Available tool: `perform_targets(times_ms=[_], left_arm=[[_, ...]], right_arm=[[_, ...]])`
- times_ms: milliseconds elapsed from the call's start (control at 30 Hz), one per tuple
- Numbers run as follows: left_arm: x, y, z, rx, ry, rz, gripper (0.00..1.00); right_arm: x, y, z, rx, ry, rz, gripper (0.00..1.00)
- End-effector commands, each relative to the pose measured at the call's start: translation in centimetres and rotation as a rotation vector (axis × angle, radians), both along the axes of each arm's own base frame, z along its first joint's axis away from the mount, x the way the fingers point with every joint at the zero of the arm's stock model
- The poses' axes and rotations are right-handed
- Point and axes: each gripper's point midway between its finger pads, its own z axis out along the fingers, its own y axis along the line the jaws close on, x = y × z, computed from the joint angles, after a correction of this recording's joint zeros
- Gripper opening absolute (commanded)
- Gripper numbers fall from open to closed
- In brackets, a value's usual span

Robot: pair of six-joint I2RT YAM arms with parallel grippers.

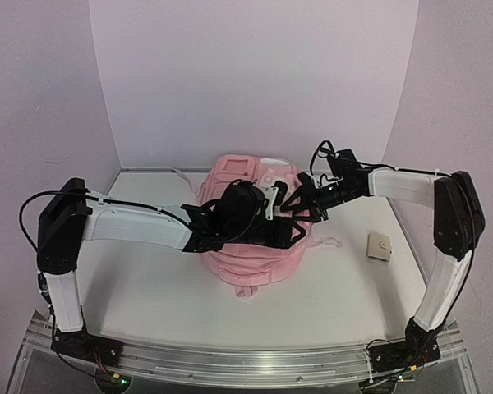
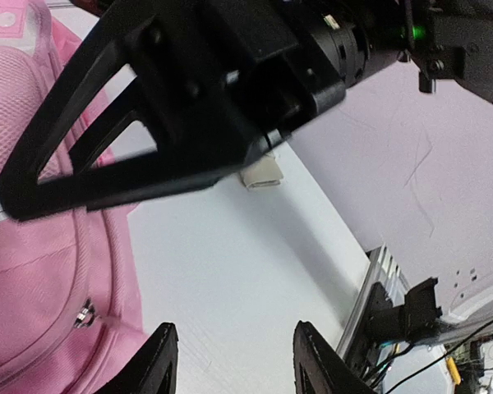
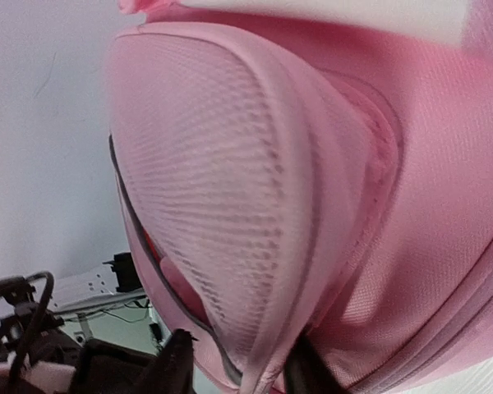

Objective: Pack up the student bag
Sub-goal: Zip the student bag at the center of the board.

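From the near edge of the desk (image 1: 148, 295) both arms reached inward and met over the bag (image 1: 255, 263). It lay in the middle of the desk, its white-patched top toward the far edge. The left claw (image 2: 235, 328) hung at the bag's edge, released, its fingers apart with only bare desk showing between them. Pink fabric and a small metal fitting (image 2: 85, 313) sat just beside one finger. In the left wrist view the right claw's black frame loomed close above.

The right claw (image 3: 240, 341) was at the bag itself. Its fingers stood apart on either side of a fold of pink mesh, and we could not tell whether they pinched that fold or merely straddled it.

A small tan wallet (image 1: 383, 247) lay well apart from the bag, near the desk's right edge. Beyond the far edge — plain pale walls (image 1: 255, 74).
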Motion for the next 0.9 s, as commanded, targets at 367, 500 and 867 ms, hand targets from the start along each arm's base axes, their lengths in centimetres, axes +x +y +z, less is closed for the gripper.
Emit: perform_targets(times_ms=[367, 500, 867], left_arm=[[2.5, 10.6, 6.2, 0.223, -0.256, 0.241, 0.69], [3.6, 12.5, 6.3, 0.218, -0.243, 0.257, 0.79], [4.9, 18.6, 8.7, 0.142, -0.327, 0.319, 1.0]], right_arm=[[-3.3, -5.0, 4.0, -0.274, -0.445, 0.164, 0.52], [-6.7, -3.3, 2.7, -0.4, -0.591, 0.317, 0.48], [-6.8, -1.3, 0.1, -0.545, -0.735, 0.434, 0.44]])
